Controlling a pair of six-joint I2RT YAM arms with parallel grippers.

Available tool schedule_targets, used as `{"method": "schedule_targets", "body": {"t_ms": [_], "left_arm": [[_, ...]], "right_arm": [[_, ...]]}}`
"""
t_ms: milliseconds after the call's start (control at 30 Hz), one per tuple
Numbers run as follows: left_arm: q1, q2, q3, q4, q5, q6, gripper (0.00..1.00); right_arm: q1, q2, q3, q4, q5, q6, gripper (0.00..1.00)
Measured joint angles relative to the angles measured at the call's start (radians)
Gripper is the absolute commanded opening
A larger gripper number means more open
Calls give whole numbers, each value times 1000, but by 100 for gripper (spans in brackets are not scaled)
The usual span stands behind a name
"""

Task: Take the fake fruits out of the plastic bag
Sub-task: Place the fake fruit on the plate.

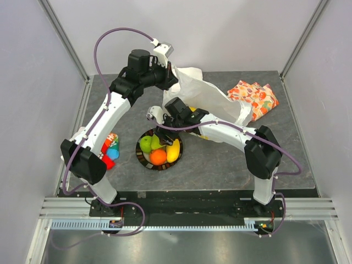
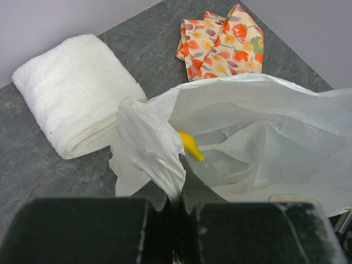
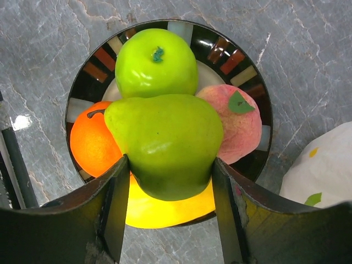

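One fruit in transfer: glossy green plastic pear (image 3: 165, 137) clamped between fingers (image 3: 110, 220) of right gripper (image 3: 169, 165), directly above round dark-rimmed plate (image 3: 242, 71), over heaped fruits (image 3: 157, 63). Left gripper (image 2: 176, 209) pinched shut on rim of thin crinkly white plastic bag (image 2: 275, 121), mouth open; yellow plastic banana (image 2: 190, 144) lies inside, just beyond that gripper.

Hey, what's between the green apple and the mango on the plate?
The pear, gripped by the right tool, sits between apple and mango; the right wrist view shows it.
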Motion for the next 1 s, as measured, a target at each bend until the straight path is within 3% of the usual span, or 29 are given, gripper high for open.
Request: {"method": "schedule_targets", "body": {"t_ms": [600, 767, 800, 1000], "left_arm": [[0, 0, 0, 0, 19, 0, 2], [0, 0, 0, 0, 22, 0, 2], [0, 0, 0, 0, 23, 0, 2], [0, 0, 0, 1, 27, 0, 2]], "right_arm": [[-68, -28, -24, -50, -48, 109, 59], [-66, -28, -25, -59, -81, 120, 73], [-65, -28, -25, -60, -85, 120, 98], [-65, -28, -25, -75, -92, 123, 98]]}}
